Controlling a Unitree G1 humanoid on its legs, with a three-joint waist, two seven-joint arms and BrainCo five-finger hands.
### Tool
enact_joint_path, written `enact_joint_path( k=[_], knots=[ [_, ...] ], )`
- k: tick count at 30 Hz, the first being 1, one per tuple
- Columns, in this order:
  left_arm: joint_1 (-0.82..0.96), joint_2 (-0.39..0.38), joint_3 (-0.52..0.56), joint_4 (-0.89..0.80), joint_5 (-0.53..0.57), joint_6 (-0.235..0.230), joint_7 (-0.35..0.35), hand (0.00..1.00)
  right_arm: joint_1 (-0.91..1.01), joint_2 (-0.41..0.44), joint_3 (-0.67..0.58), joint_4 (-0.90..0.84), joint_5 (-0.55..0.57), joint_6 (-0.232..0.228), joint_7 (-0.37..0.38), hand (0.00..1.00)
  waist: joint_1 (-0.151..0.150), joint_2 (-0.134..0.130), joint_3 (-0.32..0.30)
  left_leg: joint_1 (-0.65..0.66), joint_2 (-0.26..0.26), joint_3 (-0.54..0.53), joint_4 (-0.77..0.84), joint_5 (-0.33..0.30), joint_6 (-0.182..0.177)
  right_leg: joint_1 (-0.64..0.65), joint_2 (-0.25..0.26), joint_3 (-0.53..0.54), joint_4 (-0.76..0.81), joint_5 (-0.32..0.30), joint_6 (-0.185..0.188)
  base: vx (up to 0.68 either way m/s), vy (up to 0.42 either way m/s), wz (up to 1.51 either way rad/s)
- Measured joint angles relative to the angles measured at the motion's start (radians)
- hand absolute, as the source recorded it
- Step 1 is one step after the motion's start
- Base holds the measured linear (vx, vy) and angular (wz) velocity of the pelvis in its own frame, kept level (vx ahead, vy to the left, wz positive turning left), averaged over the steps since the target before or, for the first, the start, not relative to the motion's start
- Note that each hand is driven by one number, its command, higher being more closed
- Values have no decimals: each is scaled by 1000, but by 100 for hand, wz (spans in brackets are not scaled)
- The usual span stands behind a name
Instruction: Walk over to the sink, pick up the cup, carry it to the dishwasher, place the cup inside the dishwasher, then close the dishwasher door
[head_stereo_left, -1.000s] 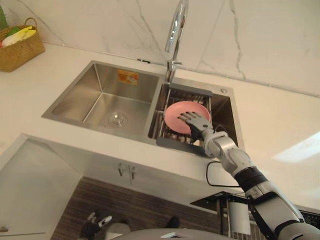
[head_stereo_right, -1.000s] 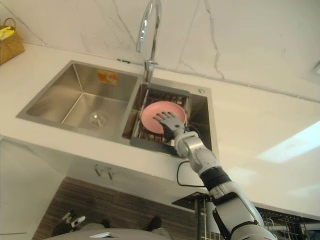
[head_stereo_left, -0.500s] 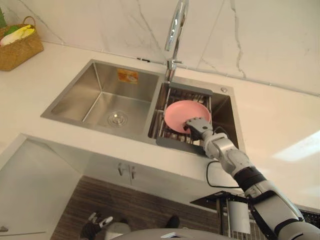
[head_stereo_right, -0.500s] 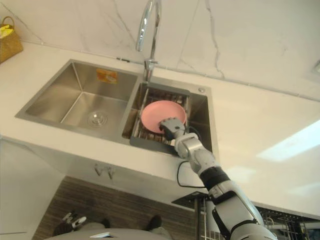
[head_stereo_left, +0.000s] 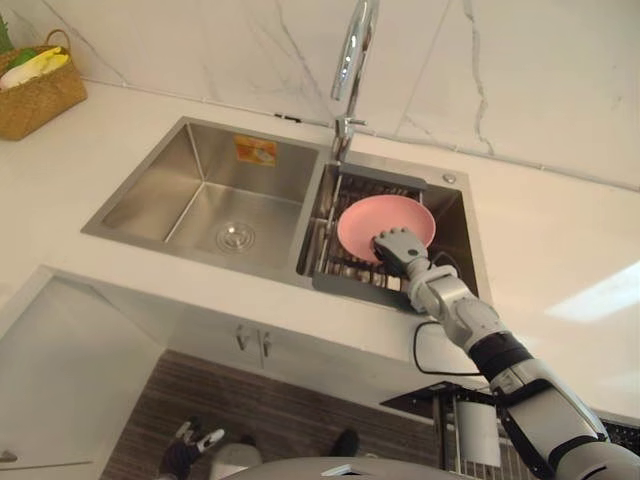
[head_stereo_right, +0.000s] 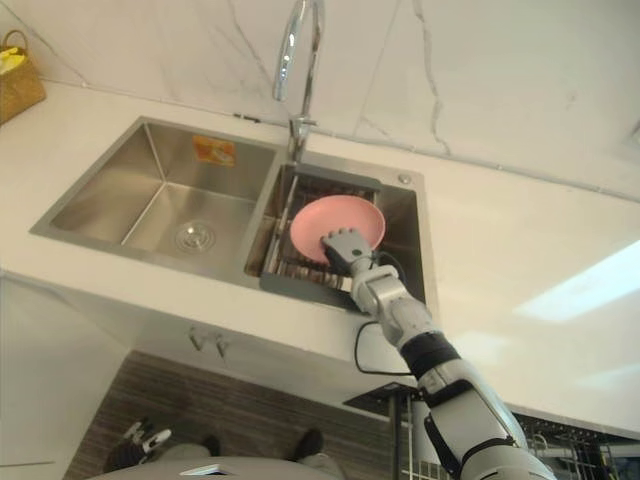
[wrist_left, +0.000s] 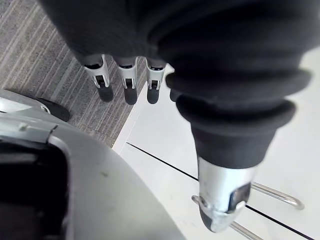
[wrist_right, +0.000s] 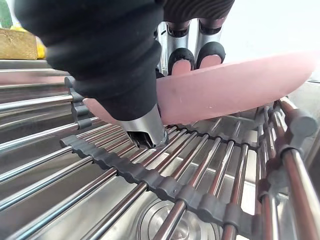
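Your left hand (wrist_left: 125, 79) hangs low by the white cupboard door (wrist_left: 165, 145). Its fingers are straight and loose, and it holds nothing.

Your right hand (head_stereo_left: 398, 247) reaches into the right side of the sink (head_stereo_left: 200, 190). Its fingers curl over the near rim of a pink plate (head_stereo_left: 385, 218) and the thumb pushes up from under. That makes a pinch on the plate. The task says cup, but this plate is what the hand holds.

The plate is tilted over the bars of the drying rack (wrist_right: 200, 200). I cannot tell if its far edge touches the bars. The tap (head_stereo_left: 352, 50) stands behind it. A woven basket (head_stereo_left: 35, 95) sits far off to the left.

I think you are at the pick-up step. Next, lift the plate straight up, clear of the rack and the tap. Hold the pinch tight, then turn to the dishwasher.
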Motion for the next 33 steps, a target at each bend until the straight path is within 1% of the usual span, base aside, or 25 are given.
enact_joint_path(
  k=[4, 6, 10, 11, 13, 14, 17, 18, 21, 24, 26, 27, 28, 29, 30, 31, 32, 33],
  knots=[
    [0, 0, 0, 0, 0, -7, 2, 0, 0, -7, -4, -4, 2, 1, -40, 100, -2, 1, 3, 0, 0, 0, 0, 0, 0, -1, 0, 0, 0, -1, 1, 0, 0, 0],
    [0, 0, 1, 0, 0, -11, 4, 0, 0, -26, -6, -6, 11, 1, -68, 100, -2, 1, 3, 0, 0, 0, 0, 0, 0, -1, 0, 0, 0, -1, 2, 0, 0, 0],
    [0, 0, 1, -1, -2, -11, 4, 0, 0, -33, -49, -17, 51, 15, -69, 100, -6, 1, 3, 1, 0, 1, 0, 0, 0, -1, 0, 0, 0, -2, 3, 0, 0, 0],
    [0, 0, 1, -1, -4, -11, 5, 0, 0, -34, -59, -33, 79, 30, -69, 100, -8, 2, 3, 1, 0, 2, 0, 0, 0, -1, 0, 1, 0, -2, 3, 0, 0, 0],
    [0, -1, 1, -2, -9, -11, 5, 0, 2, -34, -88, -60, 111, 38, -69, 100, -12, 2, 4, 3, 0, 3, 0, 0, 0, 0, 0, 2, 0, -2, 3, 0, 0, 0],
    [0, -1, 1, -5, -10, -11, 7, 0, 4, -34, -104, -78, 136, 49, -69, 100, -15, 2, 4, 5, 0, 4, 0, 0, -1, 1, 0, 3, 0, -2, 3, 0, 0, -4],
    [0, -1, 1, -9, -4, -12, 11, 0, 14, -34, -158, -123, 170, 59, -67, 100, -20, 3, 4, 14, 1, 12, 0, -2, -2, 6, 0, 9, 0, -2, 2, 0, 0, -6],
    [4, -2, 1, -9, 14, -16, 13, 0, 23, -34, -181, -160, 180, 67, -64, 100, -27, 3, 4, 19, 1, 22, 0, -3, -3, 8, 0, 15, 0, -2, 3, -3, 22, -18],
    [19, -5, -1, -10, 31, -23, 10, 0, 76, -37, -264, -288, 229, 79, -58, 100, -40, 4, 4, 37, 1, 62, 2, -13, -4, 4, 4, 60, 0, 4, 3, 0, 40, -36],
    [32, -13, -6, -9, 44, -23, -2, 0, 154, -45, -347, -407, 254, 81, -54, 100, -67, 4, 4, 60, 0, 131, 8, -29, 3, -10, 10, 130, 0, 19, 3, -12, 62, -67],
    [33, -11, -12, -9, 59, -26, -5, 0, 207, -61, -377, -461, 265, 89, -53, 100, -81, 4, 4, 70, 0, 191, 24, -49, 7, -28, 18, 191, 1, 32, 3, -32, 77, -103],
    [30, -9, -16, -7, 72, -27, -5, 0, 232, -72, -397, -492, 293, 93, -47, 100, -89, 3, 5, 64, 0, 237, 47, -68, 11, -54, 25, 243, 5, 49, 2, -41, 73, -130],
    [22, -6, -17, -2, 75, -25, -7, 0, 249, -72, -421, -516, 297, 96, -46, 100, -95, 2, 6, 47, 2, 286, 84, -96, 15, -81, 31, 292, 7, 63, 4, -54, 67, -129],
    [18, -4, -17, 0, 79, -24, -10, 0, 256, -71, -431, -523, 297, 96, -46, 100, -103, 2, 7, 36, 4, 306, 109, -112, 16, -91, 34, 310, 7, 67, 5, -73, 51, -116],
    [15, 1, -17, 1, 91, -22, -16, 0, 260, -71, -442, -523, 296, 98, -47, 100, -120, -1, 9, 32, 13, 351, 155, -140, 20, -106, 37, 324, 1, 37, 21, -64, 39, -113],
    [10, -5, -20, 5, 95, -17, -24, 0, 277, -71, -454, -526, 296, 100, -47, 100, -125, 18, 9, 26, 45, 396, 175, -140, 25, -109, 38, 231, 13, -74, 92, -59, 37, -112],
    [7, -15, -20, 1, 103, -16, -27, 0, 289, -69, -461, -530, 297, 102, -47, 100, -124, 50, 3, 24, 73, 420, 180, -138, 30, -111, 39, 158, 36, -114, 83, -40, 68, -123],
    [4, -27, -17, -8, 108, -17, -28, 0, 293, -67, -454, -531, 296, 101, -47, 100, -117, 63, 2, 36, 109, 478, 180, -154, 31, -137, 11, 35, 166, -124, -36, -26, 63, -97]
  ],
)
